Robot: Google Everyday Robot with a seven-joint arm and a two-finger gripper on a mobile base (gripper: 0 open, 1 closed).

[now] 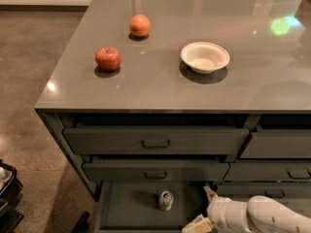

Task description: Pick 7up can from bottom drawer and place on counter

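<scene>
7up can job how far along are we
Done: the bottom drawer is open, with the 7up can upright inside. In hand: the gripper sits low to the can's right, open, not touching it. Left: grasp the can, lift it out and set it on the counter, which holds an apple, an orange and a white bowl.

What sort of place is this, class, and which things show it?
Likely a kitchen: a counter over drawers, bearing an apple, orange and bowl. The gripper hangs by the 7up can in the open bottom drawer.
</scene>
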